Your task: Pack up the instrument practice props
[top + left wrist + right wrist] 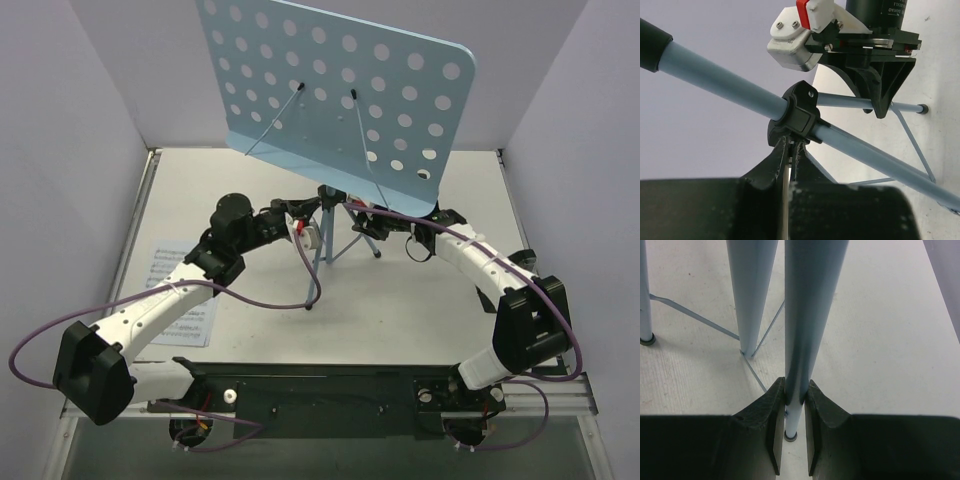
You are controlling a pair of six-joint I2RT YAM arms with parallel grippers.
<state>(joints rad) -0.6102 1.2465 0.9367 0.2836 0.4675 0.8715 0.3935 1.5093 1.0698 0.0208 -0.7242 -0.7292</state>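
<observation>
The light-blue music stand point(340, 100) stands upright mid-table point(420, 320). The right gripper point(795, 390) is clamped on one leg point(807, 315) well above its foot. The left gripper point(790, 150) pinches the small black knob of the black collar point(797, 112). Sheet-music pages point(165, 262) lie flat at the left.

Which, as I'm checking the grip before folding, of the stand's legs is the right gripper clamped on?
The leg running down the middle of the right wrist view, pinched by the right gripper; the leg at far left stands free.
</observation>
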